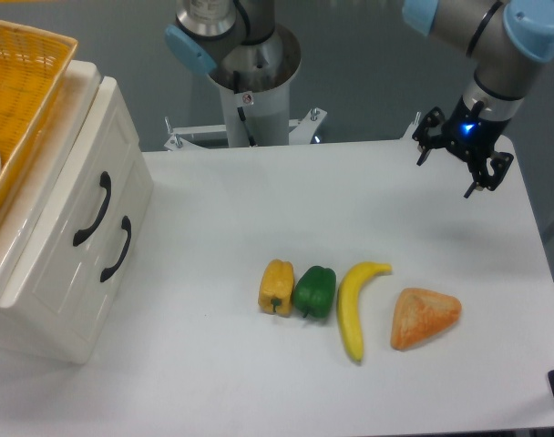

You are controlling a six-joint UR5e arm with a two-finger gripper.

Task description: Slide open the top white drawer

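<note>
The yellow basket [17, 86] is chopped off by the left and top edges, the cabinet [49, 300] is cropped at left, and the arm [477, 27] is cut off up top.

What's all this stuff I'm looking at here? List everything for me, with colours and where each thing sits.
cabinet: one, cream-white, left edge of the table
top drawer: one, cream-white with a black handle, shut, upper of the cabinet's two
lower drawer: one, cream-white with a black handle, shut
basket: one, yellow, on top of the cabinet
yellow pepper: one, table centre, touching the green one
green pepper: one, right of the yellow pepper
banana: one, yellow, right of the green pepper
bread: one, orange-brown, triangular, right of the banana
table: one, white
robot arm: one, grey and light blue, top right
gripper: one, black, open, above the table's far right corner
</note>
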